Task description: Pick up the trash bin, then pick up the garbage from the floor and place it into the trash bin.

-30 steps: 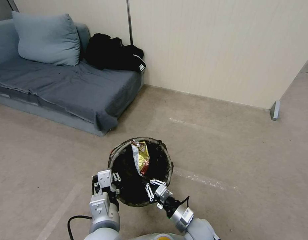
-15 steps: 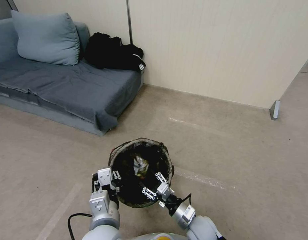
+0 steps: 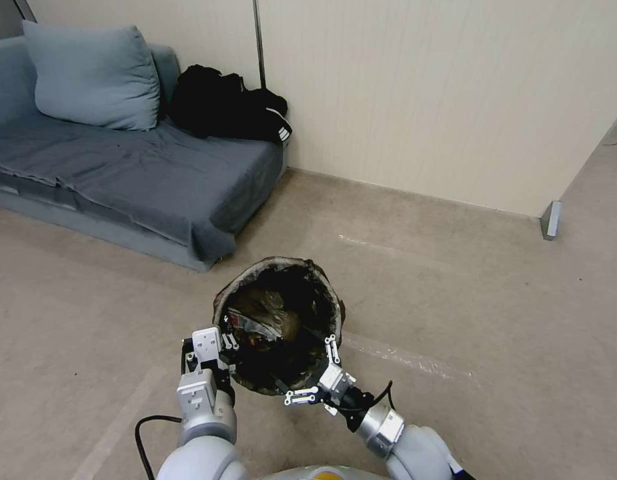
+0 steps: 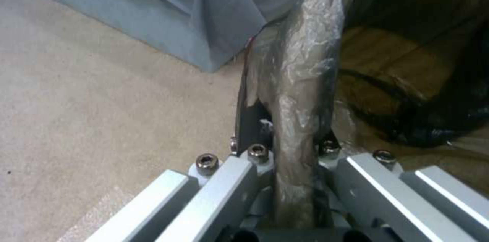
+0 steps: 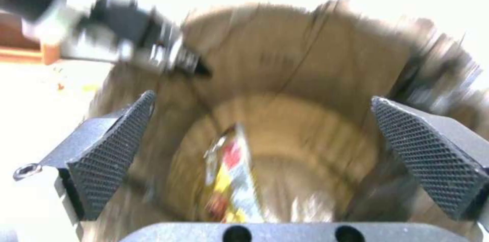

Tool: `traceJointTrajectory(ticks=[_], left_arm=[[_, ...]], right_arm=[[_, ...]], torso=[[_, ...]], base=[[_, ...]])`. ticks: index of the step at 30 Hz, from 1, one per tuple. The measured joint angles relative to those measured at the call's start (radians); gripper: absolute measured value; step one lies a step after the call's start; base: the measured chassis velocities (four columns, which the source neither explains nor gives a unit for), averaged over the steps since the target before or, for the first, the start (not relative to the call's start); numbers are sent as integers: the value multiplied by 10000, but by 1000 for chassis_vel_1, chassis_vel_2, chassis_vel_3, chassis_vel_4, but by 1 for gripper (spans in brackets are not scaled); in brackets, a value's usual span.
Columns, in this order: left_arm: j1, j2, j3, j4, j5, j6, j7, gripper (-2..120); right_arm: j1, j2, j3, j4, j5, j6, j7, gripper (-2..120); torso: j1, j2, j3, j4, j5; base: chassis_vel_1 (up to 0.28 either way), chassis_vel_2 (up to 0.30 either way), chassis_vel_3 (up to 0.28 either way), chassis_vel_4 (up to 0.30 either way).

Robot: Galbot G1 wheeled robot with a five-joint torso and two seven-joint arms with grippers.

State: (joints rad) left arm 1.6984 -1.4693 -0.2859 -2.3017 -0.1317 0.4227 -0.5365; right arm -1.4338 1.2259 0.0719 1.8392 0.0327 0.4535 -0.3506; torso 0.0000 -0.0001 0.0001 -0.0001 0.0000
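When checked against the record of a second ago, found altered in three respects, listed by size.

Trash bin [image 3: 221, 303]: carried in front of the robot, above the floor [image 3: 455, 300] and near the sofa [image 3: 121, 173]. Now tipped with its mouth more toward the head camera than before, and raised slightly in that view. Dark liner folded over the rim as before.

Left claw [image 3: 227, 343]: clenched on the near-left rim of the trash bin, liner and wall pinched between the fingers, as confirmed in the left wrist view [image 4: 288, 150]. No change of grip noted.

Right claw [image 3: 315, 373]: formerly reaching over the mouth, now drawn back to the near-right rim. Released, fingers spread wide with nothing between the pads [image 5: 109, 158].

Wrapper [image 3: 255, 323]: formerly standing tall at the mouth, then seen dropping, now lying low inside the trash bin. Red, yellow and white print confirmed against the bottom in the right wrist view [image 5: 232, 181].

Judged: this piece of garbage deposited and let go. No further litter noted on the floor in the head view. Remainder of the task not determinable from these views.
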Motion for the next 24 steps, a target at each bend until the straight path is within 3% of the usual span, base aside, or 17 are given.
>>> traceJointTrajectory(ticks=[4, 8, 11, 19, 24], left_arm=[[-105, 41, -39, 229, -76, 132, -9, 0], [-205, 126, -158, 498, -83, 151, 45, 0], [-250, 189, -240, 549, -65, 203, 114, 0], [-194, 387, -364, 558, -7, 342, 348, 0], [-116, 467, -369, 519, -61, 377, 355, 0]], right_arm=[[-83, 88, 500, 960, 124, 4, 116, 100], [-368, 380, 1306, 2554, 380, -332, 1248, 100], [-721, 643, 1662, 3098, 388, -539, 2055, 100], [-2173, 1536, 2359, 3313, 110, -590, 3778, 100], [-2683, 1908, 2855, 2971, 77, -169, 4076, 100]], torso=[[0, 0, 0, 1, 0], [0, 0, 0, 2, 0], [0, 0, 0, 1, -1], [0, 0, -1, 0, -2], [0, 0, -1, 0, 0]], base=[[0, 0, 0, 0], [0, 0, 0, 0], [0, 0, 0, 0], [0, 0, 0, 0], [0, 0, 0, 0]])
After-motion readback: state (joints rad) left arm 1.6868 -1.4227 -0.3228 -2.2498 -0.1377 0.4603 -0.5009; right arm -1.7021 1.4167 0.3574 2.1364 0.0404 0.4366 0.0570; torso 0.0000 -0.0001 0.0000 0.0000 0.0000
